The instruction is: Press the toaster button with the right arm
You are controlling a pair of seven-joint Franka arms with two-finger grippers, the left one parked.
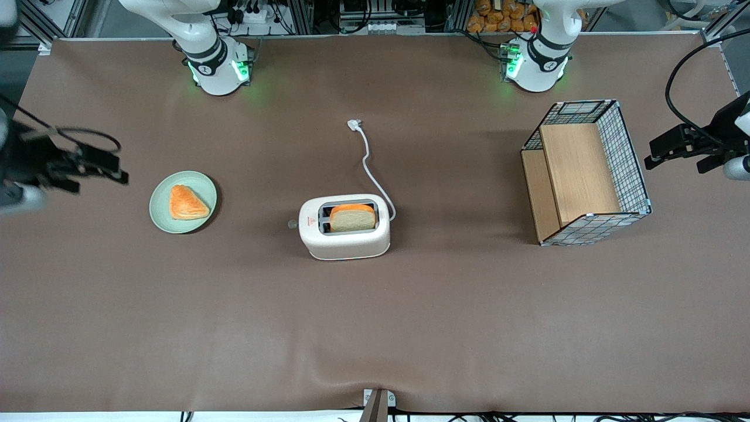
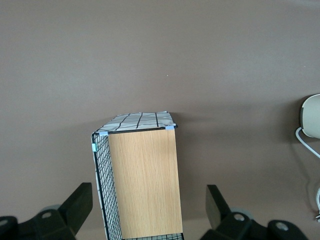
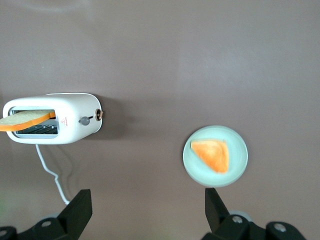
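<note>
The white toaster (image 1: 344, 234) stands mid-table with a bread slice (image 1: 351, 218) in one slot. Its button (image 1: 292, 223) is a small grey knob sticking out of the narrow end that faces the working arm's end of the table. The right wrist view shows the toaster (image 3: 55, 122) and the button (image 3: 101, 115) too. My right arm's gripper (image 1: 120, 167) hovers above the table near the working arm's end, beside the green plate and well apart from the toaster. The gripper (image 3: 146, 200) is open with nothing between its fingers.
A green plate (image 1: 161, 214) holds a triangular toast piece (image 1: 187, 203) between the gripper and the toaster. The white cord (image 1: 369, 164) trails from the toaster toward the arm bases. A wire-mesh basket (image 1: 630, 158) with wooden boards lies toward the parked arm's end.
</note>
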